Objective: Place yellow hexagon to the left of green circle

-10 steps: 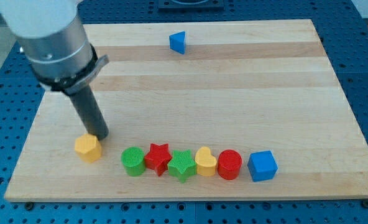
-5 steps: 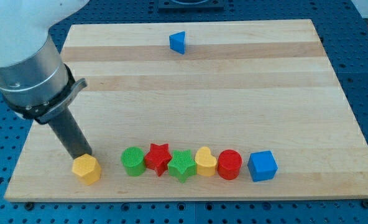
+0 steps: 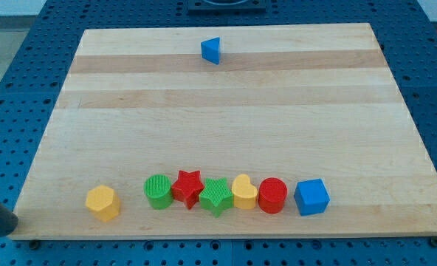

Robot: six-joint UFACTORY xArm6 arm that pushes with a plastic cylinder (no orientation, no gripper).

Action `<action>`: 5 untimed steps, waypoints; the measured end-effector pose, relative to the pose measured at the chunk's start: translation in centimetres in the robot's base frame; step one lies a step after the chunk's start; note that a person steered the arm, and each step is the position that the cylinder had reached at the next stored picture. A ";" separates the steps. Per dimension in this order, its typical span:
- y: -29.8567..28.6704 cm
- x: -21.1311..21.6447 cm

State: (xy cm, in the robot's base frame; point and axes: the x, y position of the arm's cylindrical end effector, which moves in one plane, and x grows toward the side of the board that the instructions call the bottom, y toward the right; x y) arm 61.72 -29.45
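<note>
The yellow hexagon (image 3: 102, 202) lies near the board's bottom left corner. The green circle (image 3: 158, 191) is to its right, a small gap apart, at the left end of a row of blocks. My tip (image 3: 11, 224) shows as a dark rod end at the view's bottom left, off the board's edge, well left of the yellow hexagon and touching no block.
Right of the green circle the row runs: red star (image 3: 188, 188), green star (image 3: 216, 196), yellow heart (image 3: 243, 191), red circle (image 3: 272, 195), blue cube (image 3: 311, 196). A blue triangle (image 3: 211, 49) sits near the wooden board's (image 3: 226, 118) top edge.
The arm has swung away to the view's bottom left, off the board. Before that the tip pushed the yellow hexagon slightly down and left; the hexagon now rests where it was left.
</note>
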 end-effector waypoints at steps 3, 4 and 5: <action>8.4 -0.5; 10.8 -1.3; 13.0 -1.5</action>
